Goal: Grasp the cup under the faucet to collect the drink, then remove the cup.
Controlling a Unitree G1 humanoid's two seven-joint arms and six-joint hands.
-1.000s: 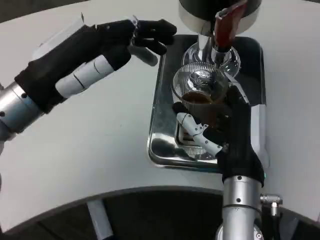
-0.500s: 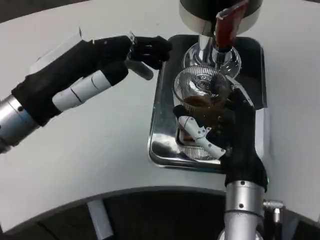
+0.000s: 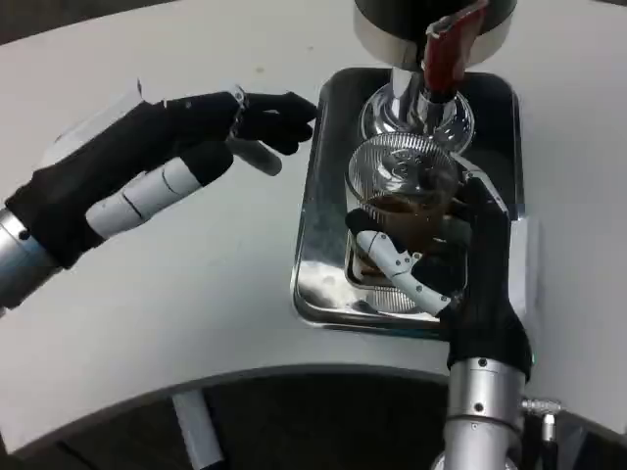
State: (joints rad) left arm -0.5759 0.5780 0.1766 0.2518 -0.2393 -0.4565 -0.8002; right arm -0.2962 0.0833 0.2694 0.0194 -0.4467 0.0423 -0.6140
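The dispenser [image 3: 431,24] is cut off by the top edge at 12 o'clock, so only its dark round base, a chrome neck and the red tap handle [image 3: 449,49] can be seen. The faucet's outlet itself is hidden behind the handle and the chrome. No writing or brand mark can be read anywhere.

The cup [image 3: 402,196], a clear ribbed glass with brown drink in its lower part, sits just below the chrome neck, over the metal tray [image 3: 318,211]. Its base and the tray's grate are largely covered by the right hand [image 3: 446,255], so whether the cup stands on the grate or is lifted off it cannot be told. That hand comes up from 6 o'clock and grasps the cup: white-and-black fingers [image 3: 397,264] wrap across the near side, and the black palm lies against the side at 3 o'clock.

The left hand [image 3: 186,147] reaches in from 9 o'clock over the white table [image 3: 196,294], fingers stretched out and apart, holding nothing. Its dark fingertips lie just beside the tray's rim at 10 o'clock; whether they touch it is unclear. The left forearm is cut off by the picture's edge.
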